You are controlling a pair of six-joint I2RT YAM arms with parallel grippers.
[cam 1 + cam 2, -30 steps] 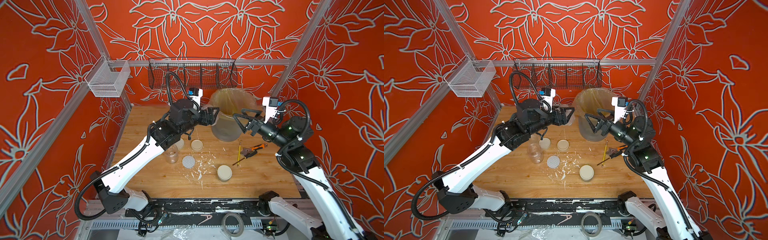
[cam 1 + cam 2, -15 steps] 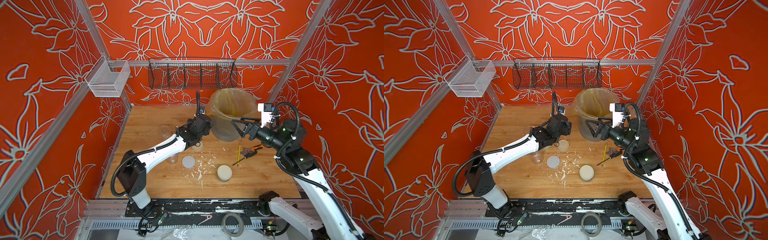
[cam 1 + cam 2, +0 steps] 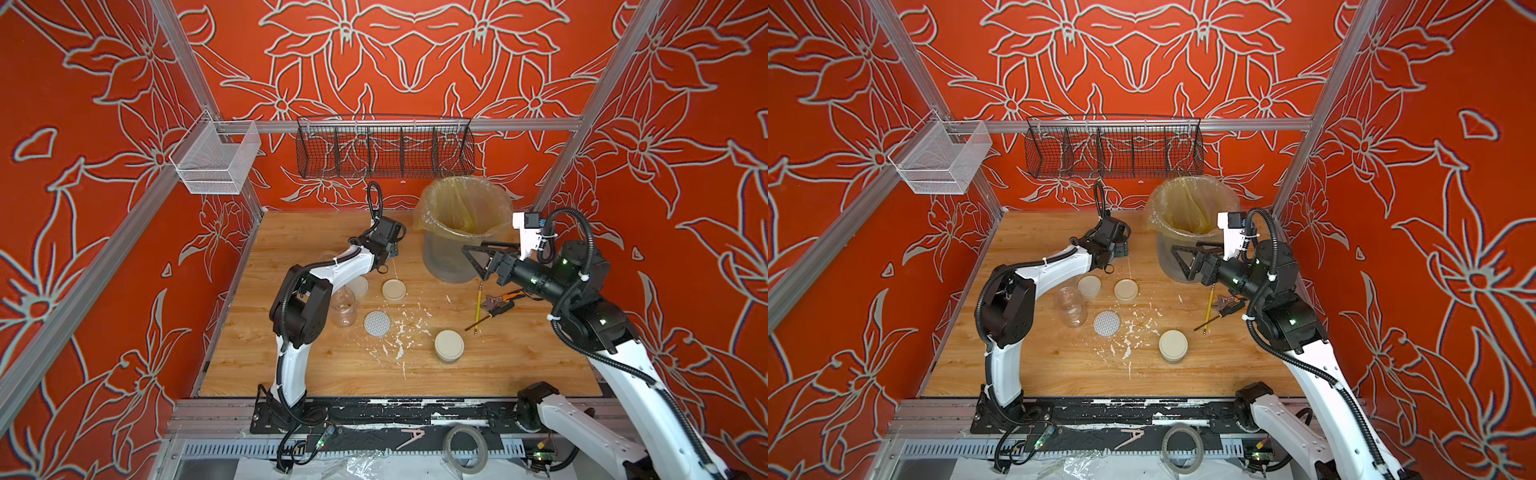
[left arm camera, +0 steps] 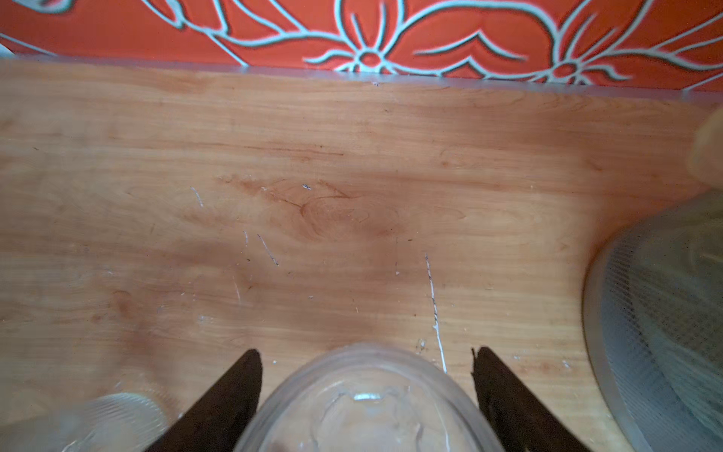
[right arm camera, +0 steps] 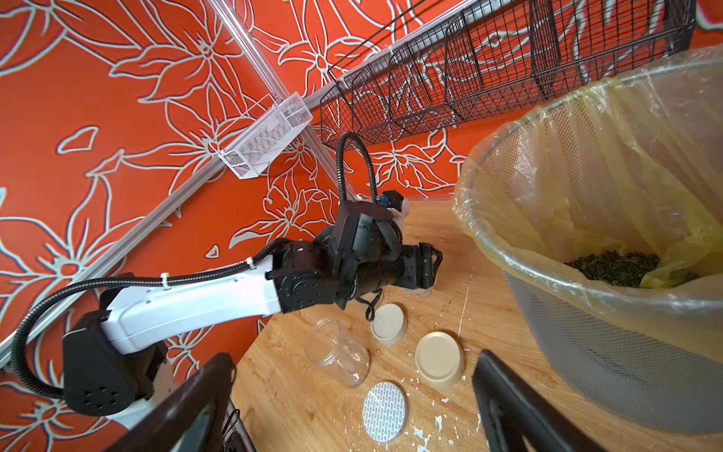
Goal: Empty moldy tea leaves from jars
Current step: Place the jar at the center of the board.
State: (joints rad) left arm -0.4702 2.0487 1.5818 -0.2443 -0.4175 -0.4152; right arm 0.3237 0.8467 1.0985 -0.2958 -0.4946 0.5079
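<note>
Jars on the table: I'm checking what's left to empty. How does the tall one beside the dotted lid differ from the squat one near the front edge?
The tall jar stands open, with no lid on it; the squat jar is closed by a cream lid. The tall jar looks empty through its walls; the squat jar's contents cannot be made out. Both are clear and upright.
</note>
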